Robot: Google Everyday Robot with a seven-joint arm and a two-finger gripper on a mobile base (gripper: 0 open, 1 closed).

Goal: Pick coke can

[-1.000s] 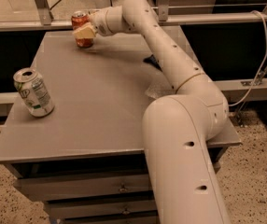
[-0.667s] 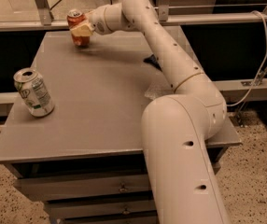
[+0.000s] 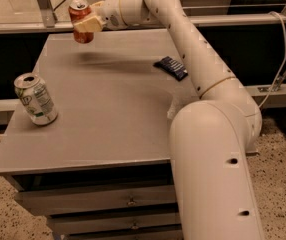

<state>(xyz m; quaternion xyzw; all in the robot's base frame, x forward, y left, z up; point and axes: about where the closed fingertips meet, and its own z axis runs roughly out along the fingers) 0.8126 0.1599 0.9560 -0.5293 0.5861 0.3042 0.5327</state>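
The coke can (image 3: pixel 79 15) is red-orange with a silver top and hangs in the air above the far left part of the grey table (image 3: pixel 108 109). My gripper (image 3: pixel 87 24) is shut on the coke can from the right side, with a tan finger (image 3: pixel 89 25) wrapped across its middle. My white arm reaches in from the lower right across the table to the can.
A silver-white can with green markings (image 3: pixel 35 99) stands near the table's left edge. A dark blue packet (image 3: pixel 171 67) lies on the table's right side beside my arm. A rail and glass panel run behind the table. Drawers sit below the front edge.
My gripper has lifted the coke can up off the table and carried it slightly left. The other can and the packet have not moved.
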